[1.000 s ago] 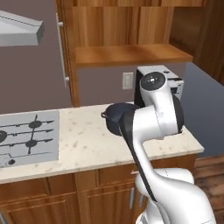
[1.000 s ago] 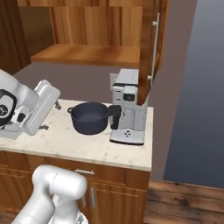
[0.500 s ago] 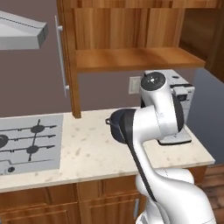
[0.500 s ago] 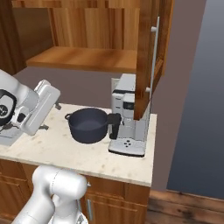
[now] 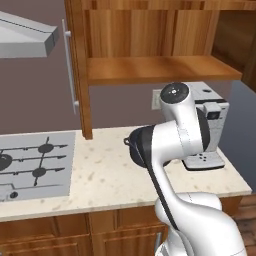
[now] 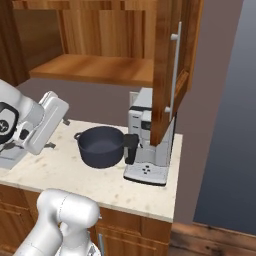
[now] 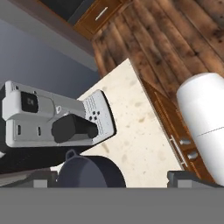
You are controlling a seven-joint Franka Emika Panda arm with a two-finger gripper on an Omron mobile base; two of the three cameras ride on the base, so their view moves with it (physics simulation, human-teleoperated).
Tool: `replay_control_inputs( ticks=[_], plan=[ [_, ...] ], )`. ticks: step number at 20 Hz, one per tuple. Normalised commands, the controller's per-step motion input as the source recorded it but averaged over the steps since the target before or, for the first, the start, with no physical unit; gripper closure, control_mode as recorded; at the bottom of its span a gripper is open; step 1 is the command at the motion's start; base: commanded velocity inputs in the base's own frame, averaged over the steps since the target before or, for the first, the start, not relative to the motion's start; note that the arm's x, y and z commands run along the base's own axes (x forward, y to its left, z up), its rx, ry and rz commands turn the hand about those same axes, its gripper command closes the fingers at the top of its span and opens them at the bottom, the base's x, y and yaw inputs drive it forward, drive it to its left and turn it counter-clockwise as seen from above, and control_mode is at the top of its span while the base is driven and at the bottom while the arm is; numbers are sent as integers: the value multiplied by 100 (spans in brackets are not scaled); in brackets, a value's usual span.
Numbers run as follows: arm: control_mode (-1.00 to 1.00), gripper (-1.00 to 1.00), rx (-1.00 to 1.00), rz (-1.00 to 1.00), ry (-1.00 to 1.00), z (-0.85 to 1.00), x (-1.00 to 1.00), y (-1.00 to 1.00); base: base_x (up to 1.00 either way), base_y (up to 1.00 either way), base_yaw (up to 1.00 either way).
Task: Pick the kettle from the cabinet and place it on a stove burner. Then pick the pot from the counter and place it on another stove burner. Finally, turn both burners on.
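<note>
The cabinet (image 5: 150, 50) hangs open above the counter (image 5: 100, 175), its plank shelf bare in what the base views show, and the kettle cannot be made out on it or on the cooktop; a dark rounded shape sits at the far left edge of the stove (image 5: 35, 165), but it is cut off and too small to name. So the step in hand looks like the pot. The coffee machine (image 6: 147, 145) stands at the right end of the counter, and the pot (image 6: 101, 146) sits just beside it on its left, upright and empty, one loop handle towards the arm. The gripper (image 7: 111, 177) hangs in the air short of the pot with its two fingertips spread wide apart and nothing between them. To do this well, I would judge that the hand should come down over the near rim, one finger inside the wall and one outside, clear of the coffee machine's dark spout, then close firmly before lifting straight up and carrying it left to a free burner (image 5: 46, 148). No brand, label or readable writing shows on the machine or elsewhere.
</note>
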Motion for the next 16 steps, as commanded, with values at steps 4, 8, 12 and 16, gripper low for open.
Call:
replay_control_inputs(
  ticks=[4, 8, 12, 16],
  plan=[
    [100, -100, 0, 0, 0, 0, 0, 0, 41, -27, 10],
    [-100, -100, 2, 2, 1, -9, 5, -7, 8, -6, 2],
    [-100, -100, 0, 0, 2, -31, 9, 0, 0, 0, 0],
    [-100, -100, 0, 0, 6, -23, 14, 0, 0, 0, 0]
  ],
)
